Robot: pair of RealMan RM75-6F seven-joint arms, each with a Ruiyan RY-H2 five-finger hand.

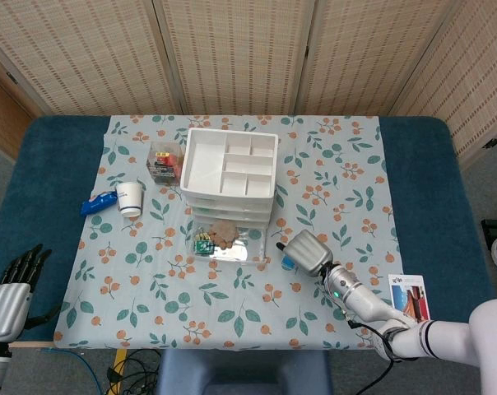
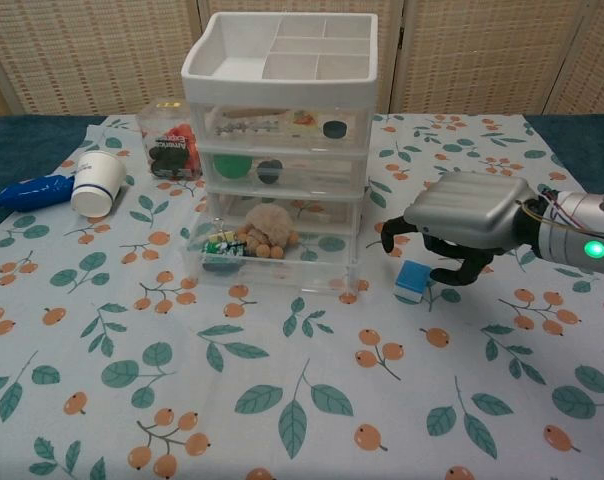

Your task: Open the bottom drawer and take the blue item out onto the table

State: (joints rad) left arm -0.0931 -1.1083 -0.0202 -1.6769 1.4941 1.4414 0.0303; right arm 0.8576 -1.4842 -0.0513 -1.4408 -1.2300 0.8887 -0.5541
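The white drawer unit [image 2: 282,130] [image 1: 230,169] stands at mid table with its bottom drawer [image 2: 272,265] [image 1: 228,247] pulled out; a tan fuzzy thing and small bits lie in it. The blue item [image 2: 414,278] [image 1: 287,263], a small cube, lies on the cloth to the right of the drawer. My right hand [image 2: 464,213] [image 1: 308,251] hovers just over it, fingers curved and spread around the cube; the thumb is still at its right side. My left hand [image 1: 10,284] hangs off the table's front left, fingers apart and empty.
A paper cup [image 2: 95,183] [image 1: 130,197] and a blue tube [image 2: 32,190] [image 1: 97,202] lie at the left. A clear box with red contents [image 2: 167,148] [image 1: 165,160] stands beside the drawers. A card [image 1: 407,292] lies at the front right.
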